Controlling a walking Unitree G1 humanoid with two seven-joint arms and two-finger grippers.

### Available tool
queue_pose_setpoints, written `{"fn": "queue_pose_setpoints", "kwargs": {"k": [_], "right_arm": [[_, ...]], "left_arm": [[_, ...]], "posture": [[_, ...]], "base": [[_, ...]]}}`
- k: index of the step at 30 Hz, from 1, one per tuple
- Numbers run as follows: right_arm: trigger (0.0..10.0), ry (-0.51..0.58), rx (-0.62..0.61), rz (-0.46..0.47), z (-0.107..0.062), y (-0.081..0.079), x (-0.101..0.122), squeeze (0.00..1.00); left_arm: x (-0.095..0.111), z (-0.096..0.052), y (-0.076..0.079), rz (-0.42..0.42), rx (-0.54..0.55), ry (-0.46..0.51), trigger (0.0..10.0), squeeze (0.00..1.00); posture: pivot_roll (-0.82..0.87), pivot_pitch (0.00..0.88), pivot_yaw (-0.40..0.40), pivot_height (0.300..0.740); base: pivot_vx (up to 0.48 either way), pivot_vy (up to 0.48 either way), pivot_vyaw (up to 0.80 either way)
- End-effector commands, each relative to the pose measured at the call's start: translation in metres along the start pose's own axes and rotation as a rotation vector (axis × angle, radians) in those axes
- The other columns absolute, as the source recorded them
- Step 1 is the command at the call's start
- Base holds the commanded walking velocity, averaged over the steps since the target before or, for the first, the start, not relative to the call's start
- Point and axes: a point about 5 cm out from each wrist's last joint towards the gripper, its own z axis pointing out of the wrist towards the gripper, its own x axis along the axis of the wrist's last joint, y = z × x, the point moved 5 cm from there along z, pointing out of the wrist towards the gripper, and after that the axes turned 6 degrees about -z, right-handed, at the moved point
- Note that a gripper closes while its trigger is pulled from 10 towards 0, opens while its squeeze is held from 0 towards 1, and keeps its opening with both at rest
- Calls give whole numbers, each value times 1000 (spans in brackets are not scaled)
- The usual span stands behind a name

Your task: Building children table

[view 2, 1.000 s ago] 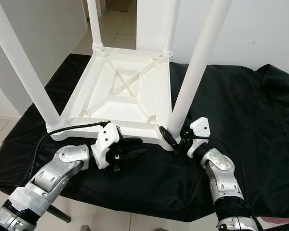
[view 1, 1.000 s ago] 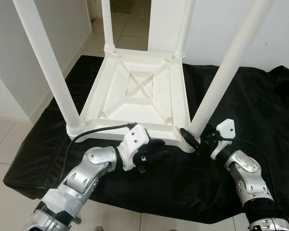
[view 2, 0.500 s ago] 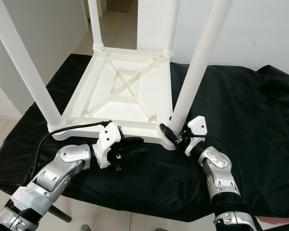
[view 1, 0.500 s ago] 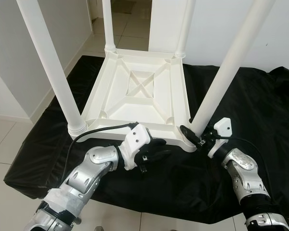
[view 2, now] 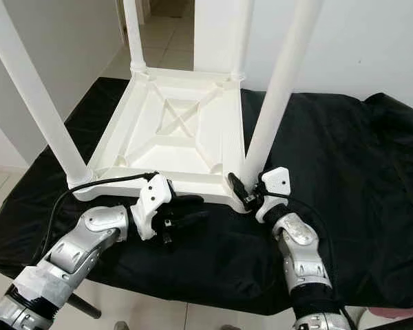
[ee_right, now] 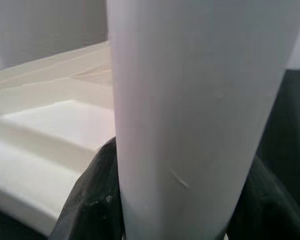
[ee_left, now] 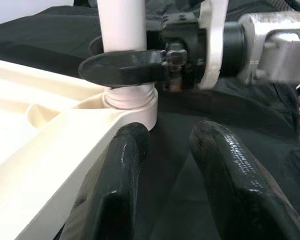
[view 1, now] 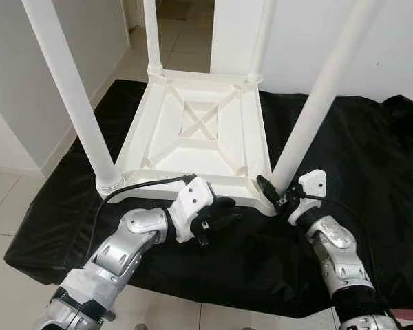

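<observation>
A white table (view 1: 201, 134) lies upside down on a black sheet (view 1: 372, 158), four legs up. The right pincer (view 1: 270, 191) clasps the near right leg (view 1: 315, 103) at its base. The left pincer (view 1: 220, 218) hovers over the sheet just before the table's near edge.

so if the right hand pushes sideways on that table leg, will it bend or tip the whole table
The table leg looks like a stiff, thick plastic tube, so it probably won't bend much. The right hand grips it low by its socket, giving little leverage. The upside-down table lies flat on black cloth, so it would likelier slide than tip.
</observation>
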Motion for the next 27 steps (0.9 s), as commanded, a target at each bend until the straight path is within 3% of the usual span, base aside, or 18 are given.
{"fn": "queue_pose_setpoints", "kwargs": {"k": [1,3,10,11,13,19,20,21,22,27], "right_arm": [[10000,-40,-129,22,-3,18,-4,0],[10000,-98,-358,118,-9,20,-16,0],[10000,-115,-530,207,-12,9,-19,0],[10000,-79,-466,195,-5,-4,-11,0],[10000,-44,-411,187,-1,-12,-3,0],[10000,-39,-328,176,2,-23,3,0],[10000,-37,-306,159,3,-25,5,753],[10000,-37,-306,159,3,-25,5,753],[10000,-26,-283,157,4,-29,9,1000],[10000,9,-257,139,3,-31,16,1000]], "left_arm": [[-2,1,5,9,-46,-14,10000,0],[-2,2,6,10,-52,-15,10000,0],[-1,5,8,12,-59,-10,10000,0],[0,6,9,10,-63,-5,10000,0],[1,7,11,8,-70,-2,10000,0],[1,9,13,8,-80,0,10000,0],[2,10,13,8,-77,3,10000,0],[2,10,13,8,-77,3,10000,0],[3,10,14,8,-79,5,10000,0],[2,11,15,0,-79,8,10000,0]], "posture": [[-70,0,-17,740],[-71,0,-16,740],[-66,0,-18,740],[-66,0,-15,740],[-68,0,-17,740],[-64,0,-21,740],[-63,0,-20,740],[-63,0,-20,740],[-61,0,-25,740],[-62,0,-24,740]], "base": [[0,0,0],[0,0,0],[0,0,0],[0,0,0],[0,0,0],[0,0,0],[0,0,0],[0,0,0],[0,0,0],[0,0,0]]}}
